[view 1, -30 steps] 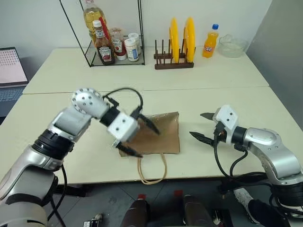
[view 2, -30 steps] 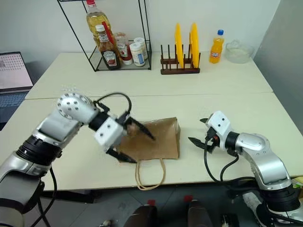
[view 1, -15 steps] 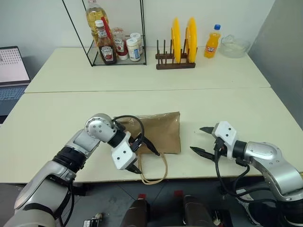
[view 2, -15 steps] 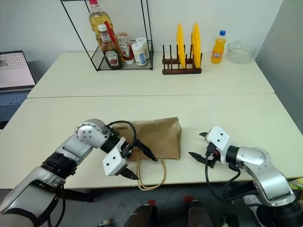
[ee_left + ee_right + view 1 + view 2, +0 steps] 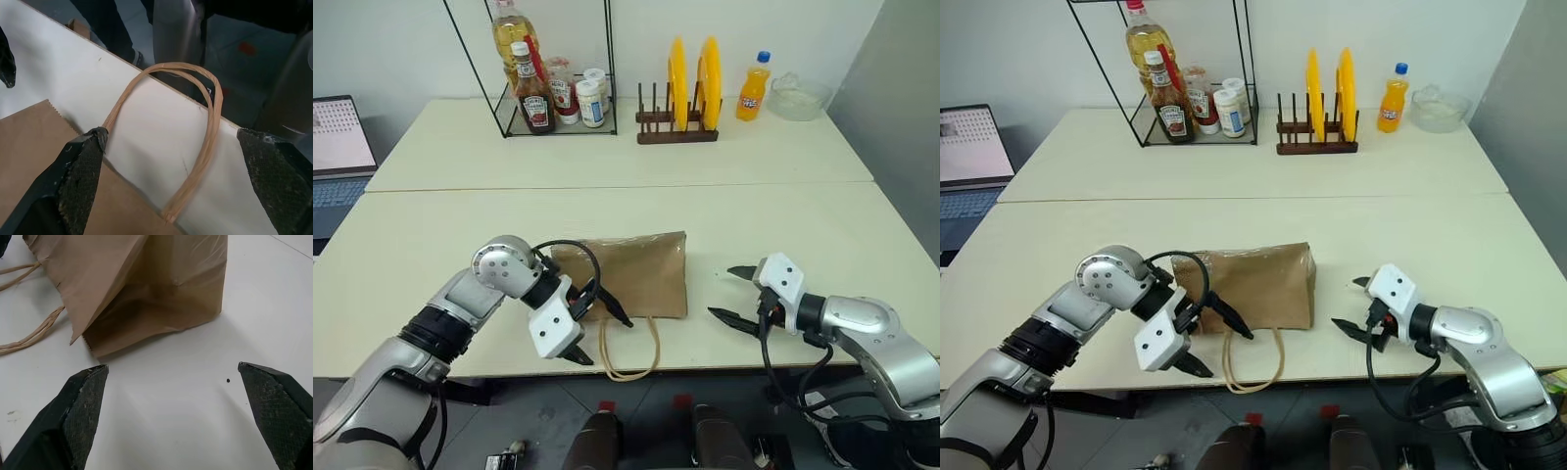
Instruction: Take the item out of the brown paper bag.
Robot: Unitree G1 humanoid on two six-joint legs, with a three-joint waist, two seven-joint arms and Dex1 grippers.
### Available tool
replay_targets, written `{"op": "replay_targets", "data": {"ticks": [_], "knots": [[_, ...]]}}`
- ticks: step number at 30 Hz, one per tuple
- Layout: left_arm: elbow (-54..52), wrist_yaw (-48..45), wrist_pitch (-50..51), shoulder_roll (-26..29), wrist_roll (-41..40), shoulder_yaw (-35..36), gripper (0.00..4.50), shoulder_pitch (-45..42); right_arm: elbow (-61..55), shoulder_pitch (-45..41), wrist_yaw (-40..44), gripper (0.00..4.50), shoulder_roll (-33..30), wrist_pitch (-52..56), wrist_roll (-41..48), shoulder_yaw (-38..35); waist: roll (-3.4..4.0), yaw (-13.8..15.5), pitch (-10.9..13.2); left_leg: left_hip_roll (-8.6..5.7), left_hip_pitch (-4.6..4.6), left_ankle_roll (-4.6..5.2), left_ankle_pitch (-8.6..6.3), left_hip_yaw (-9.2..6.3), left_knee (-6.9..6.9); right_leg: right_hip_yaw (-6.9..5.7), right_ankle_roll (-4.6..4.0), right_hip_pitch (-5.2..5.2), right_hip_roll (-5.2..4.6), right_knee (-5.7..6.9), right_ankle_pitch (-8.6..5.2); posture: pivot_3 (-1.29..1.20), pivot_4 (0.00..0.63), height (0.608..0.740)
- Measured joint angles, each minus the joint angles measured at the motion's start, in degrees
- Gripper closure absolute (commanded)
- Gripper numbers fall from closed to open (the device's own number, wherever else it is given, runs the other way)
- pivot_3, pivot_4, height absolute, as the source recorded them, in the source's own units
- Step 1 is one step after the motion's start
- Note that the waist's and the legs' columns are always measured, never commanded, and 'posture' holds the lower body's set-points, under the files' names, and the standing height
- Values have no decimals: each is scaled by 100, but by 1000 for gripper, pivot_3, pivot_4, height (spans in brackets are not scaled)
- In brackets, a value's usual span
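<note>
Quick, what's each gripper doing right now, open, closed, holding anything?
Left gripper: open, holding nothing, at the handle end of the brown paper bag.
Right gripper: open, holding nothing, beside the bag.

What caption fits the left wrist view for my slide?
Open left gripper poised over the brown paper bag and its looped handles at the table edge.

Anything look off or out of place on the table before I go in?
The brown paper bag lies flat on its side instead of standing, creased, its handles hanging past the table's near edge. Nothing spilled or torn.
</note>
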Motion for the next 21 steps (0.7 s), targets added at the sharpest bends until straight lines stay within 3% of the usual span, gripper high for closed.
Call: {"op": "replay_targets", "data": {"ticks": [5, 19, 21], "knots": [[52, 121, 12, -240, 250, 8, 0, 115, 38, -70, 1, 43, 0, 11, 0, 5, 0, 14, 0, 2, -1, 0, 0, -3, 0, -3, 0, 0, 4, 0, 0, 0, 150, 740], [11, 271, 1307, -501, 166, 490, 4321, 79, 140, -91, 19, 0, 0, 16, -6, 10, 0, 12, 0, 4, 0, 0, 0, -3, 0, -3, 0, 0, 6, 0, 0, 0, 150, 740], [-11, 282, 1576, -498, 150, 587, 4489, 71, 138, -44, 89, 0, -55, -47, -22, 18, 0, 15, 0, 4, 0, 0, 0, -4, 0, -4, 0, 0, 6, 1, 0, 0, 150, 740]]}}
